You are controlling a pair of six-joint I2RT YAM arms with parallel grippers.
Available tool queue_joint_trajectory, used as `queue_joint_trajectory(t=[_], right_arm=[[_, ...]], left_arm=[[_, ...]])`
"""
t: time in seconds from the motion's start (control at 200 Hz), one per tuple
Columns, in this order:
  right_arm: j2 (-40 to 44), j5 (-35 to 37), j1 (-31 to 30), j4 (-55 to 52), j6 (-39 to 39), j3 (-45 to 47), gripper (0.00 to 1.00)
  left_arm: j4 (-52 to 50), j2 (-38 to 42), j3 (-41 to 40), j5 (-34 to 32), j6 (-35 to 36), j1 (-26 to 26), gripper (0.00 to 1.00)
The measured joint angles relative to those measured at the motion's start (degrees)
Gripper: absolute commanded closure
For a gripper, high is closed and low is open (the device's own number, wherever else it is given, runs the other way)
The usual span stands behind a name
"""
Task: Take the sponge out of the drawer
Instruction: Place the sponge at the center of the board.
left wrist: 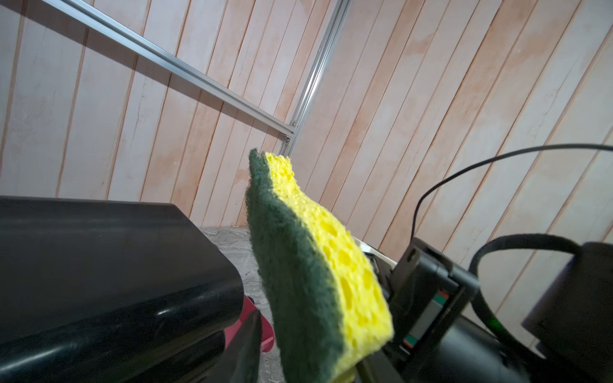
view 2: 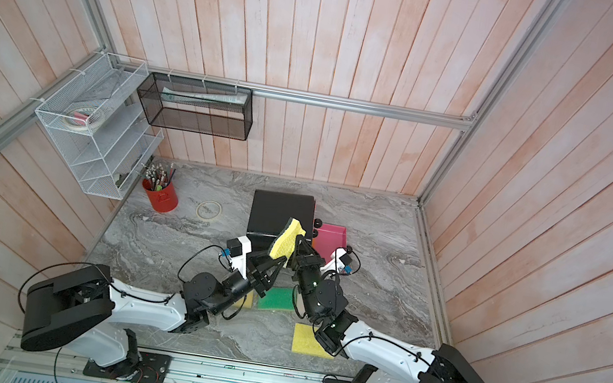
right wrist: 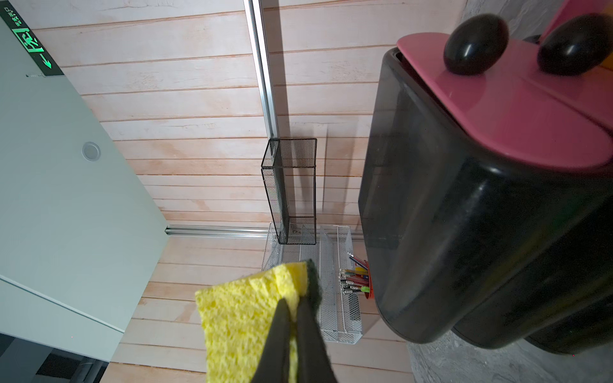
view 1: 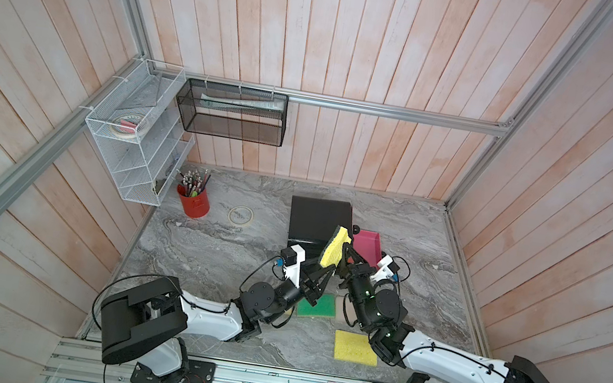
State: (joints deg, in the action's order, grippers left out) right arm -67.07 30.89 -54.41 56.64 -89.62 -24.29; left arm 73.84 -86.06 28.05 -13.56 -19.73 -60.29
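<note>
Biggest first: the marble table [view 1: 202, 251] carries a flat green sponge [view 1: 317, 306] and a flat yellow sponge [view 1: 354, 347] near the front. A drop there lands among lookalikes. The black drawer unit [view 1: 317, 219] sits further back, with the pink drawer [view 1: 368, 243] pulled out beside it. The sponge [view 1: 336, 244] is clear of the drawer, held up on edge in the air over the unit's near corner. The right gripper [right wrist: 293, 300] is pinched tight on one edge of it. The left gripper [view 1: 327, 272] is at the sponge's lower end, but I can't tell if its jaws have bitten or just bracket it. Main risk: if the right lets go before the left has purchase, the sponge falls, possibly back into the open drawer. Second: if both clamp and pull apart, the foam twists or tears. Third: the wrists are very close, so any reorientation could knock them together.
</note>
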Motion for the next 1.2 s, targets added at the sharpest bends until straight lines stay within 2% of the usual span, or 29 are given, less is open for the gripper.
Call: queue_joint_trajectory(t=[0.04, 0.08, 0.24, 0.37, 0.485, 0.625, 0.8, 0.96, 1.2], right_arm=[[0.0, 0.09, 0.0, 0.02, -0.02, 0.02, 1.0], [0.0, 0.07, 0.0, 0.35, 0.0, 0.02, 0.99], [0.76, -0.17, -0.11, 1.25, 5.18, 0.0, 0.58], [5.44, -0.13, -0.48, -1.25, 13.4, -0.26, 0.41], [13.14, 2.05, -0.52, -6.08, 23.3, -1.46, 0.34], [21.22, 5.68, -0.52, -13.51, 36.28, -5.38, 0.29], [24.09, 8.83, -0.52, -22.36, 48.98, -9.9, 0.18], [20.39, 9.94, -0.28, -31.17, 56.02, -14.51, 0.14], [18.01, 9.7, 1.79, -37.07, 59.52, -14.97, 0.12]], left_arm=[[0.37, -0.02, 0.02, -0.02, 0.15, -0.11, 1.0], [0.55, -0.02, 0.02, -0.37, 0.0, -0.13, 1.0], [0.81, 0.46, 0.02, -0.42, 0.52, 0.02, 1.0], [-2.64, 5.35, -0.81, -0.07, 0.72, 0.24, 1.0], [-14.62, 15.23, -0.63, 2.64, 0.04, 1.36, 1.0], [-33.97, 25.7, 1.68, 9.6, -3.17, 4.37, 1.0], [-50.58, 33.18, 0.37, 20.61, -8.74, 4.96, 1.0], [-55.54, 33.35, -6.08, 28.39, -15.13, 4.66, 1.0], [-56.15, 24.09, -12.76, 34.64, -23.26, 1.11, 1.0]])
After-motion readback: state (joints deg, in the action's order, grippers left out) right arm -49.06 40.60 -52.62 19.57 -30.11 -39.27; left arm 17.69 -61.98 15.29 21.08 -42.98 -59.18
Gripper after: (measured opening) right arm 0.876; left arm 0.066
